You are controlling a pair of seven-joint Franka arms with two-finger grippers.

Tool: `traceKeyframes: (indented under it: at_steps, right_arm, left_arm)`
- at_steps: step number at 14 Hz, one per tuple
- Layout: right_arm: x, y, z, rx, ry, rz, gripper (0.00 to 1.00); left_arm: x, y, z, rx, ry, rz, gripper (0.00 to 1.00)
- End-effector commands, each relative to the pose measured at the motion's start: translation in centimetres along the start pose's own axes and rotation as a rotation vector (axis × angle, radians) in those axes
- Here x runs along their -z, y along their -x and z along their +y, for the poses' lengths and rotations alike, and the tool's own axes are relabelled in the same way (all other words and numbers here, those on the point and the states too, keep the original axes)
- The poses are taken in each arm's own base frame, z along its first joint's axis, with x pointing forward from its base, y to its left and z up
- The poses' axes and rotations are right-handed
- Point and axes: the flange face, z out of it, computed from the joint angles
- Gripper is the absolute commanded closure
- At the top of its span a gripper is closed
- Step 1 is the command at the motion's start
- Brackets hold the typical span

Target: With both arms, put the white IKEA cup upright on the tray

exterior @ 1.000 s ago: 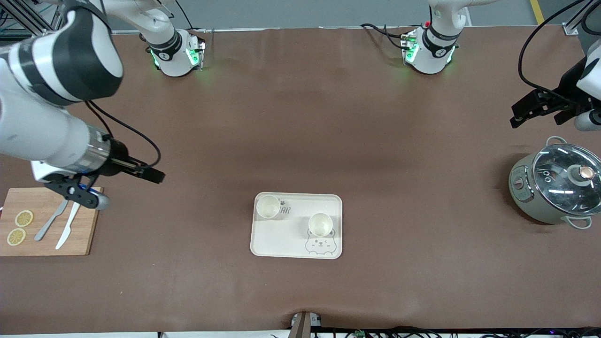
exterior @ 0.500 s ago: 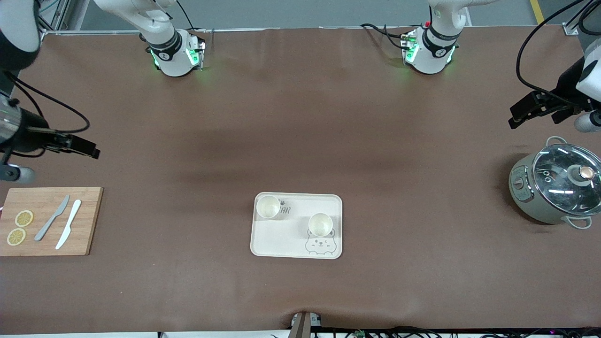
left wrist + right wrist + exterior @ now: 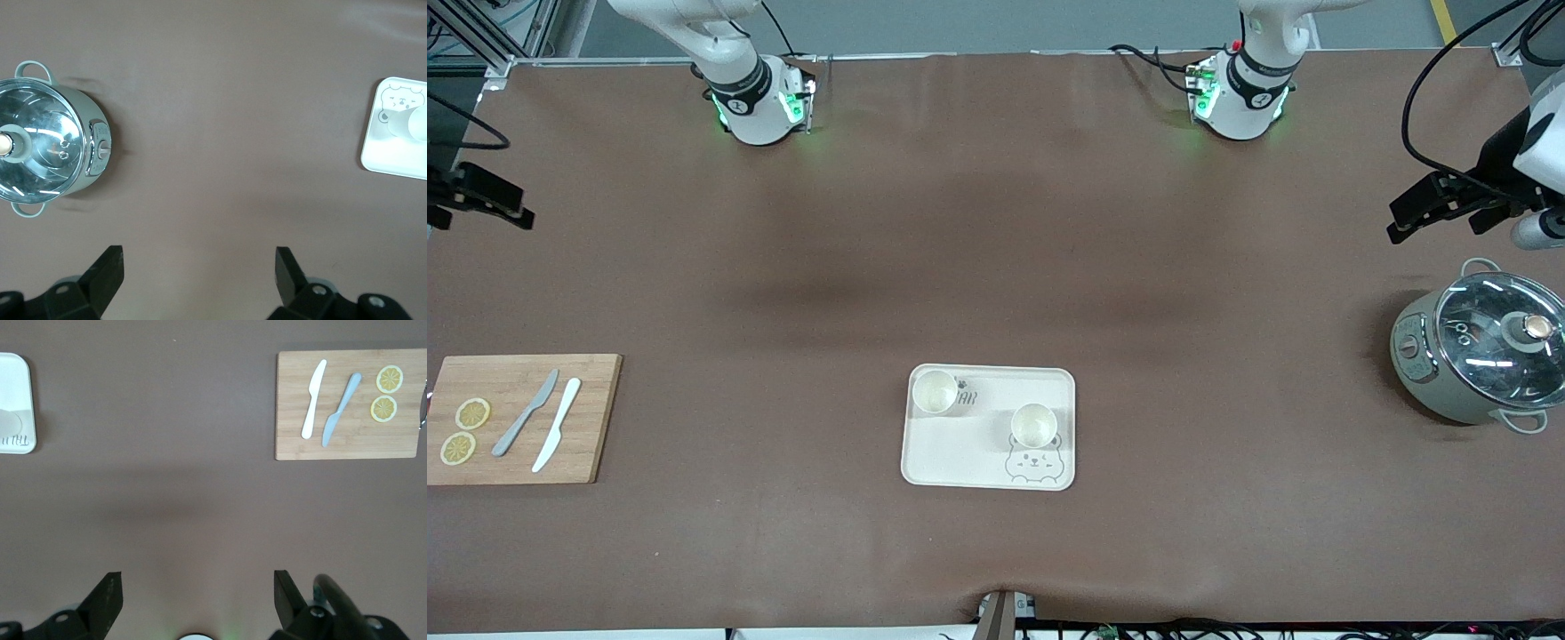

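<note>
The bench [image 3: 996,267] carries a matt brown, faintly creased cover, the tray [image 3: 960,453] is smooth satin cream plastic, the cutting board [image 3: 596,418] is pale grained wood, and the pot [image 3: 1423,373] (grey-green matt body) has a glossy, reflective glass lid [image 3: 1485,342].

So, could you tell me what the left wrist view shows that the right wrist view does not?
Only the left wrist view shows the grey-green pot with its glass lid, and the open left gripper over bare table. Only the right wrist view shows the wooden cutting board with a white knife, a grey knife and two lemon slices, and the open right gripper. Both show an edge of the tray and the brown table.
</note>
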Motion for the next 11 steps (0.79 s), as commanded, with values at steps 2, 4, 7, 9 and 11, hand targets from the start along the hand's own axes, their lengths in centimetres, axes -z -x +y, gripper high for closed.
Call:
traceKeyframes:
  at_steps: [2,4,7,9,11]
  right_arm:
    - [0.1,1.2,0.3,0.026,0.008,-0.005,0.0]
    - [-0.1,1.0,0.4,0.011,0.004,-0.006,0.0]
    - [0.0,1.5,-1.0,0.006,0.001,0.004,0.0]
    - [-0.3,1.7,-1.3,-0.021,-0.015,0.002,0.0]
    - [0.0,1.9,-1.6,-0.015,-0.014,0.022,0.0]
  left_arm:
    - [0.6,0.3,0.3,0.01,0.003,0.035,0.0]
    - [0.5,0.3,0.3,0.006,0.002,0.034,0.0]
    - [0.6,-0.2,0.2,0.0,0.018,0.057,0.0]
    - [0.3,-0.5,0.2,0.0,0.021,0.06,0.0]
    - [-0.3,-1.0,0.2,0.0,0.024,0.058,0.0]
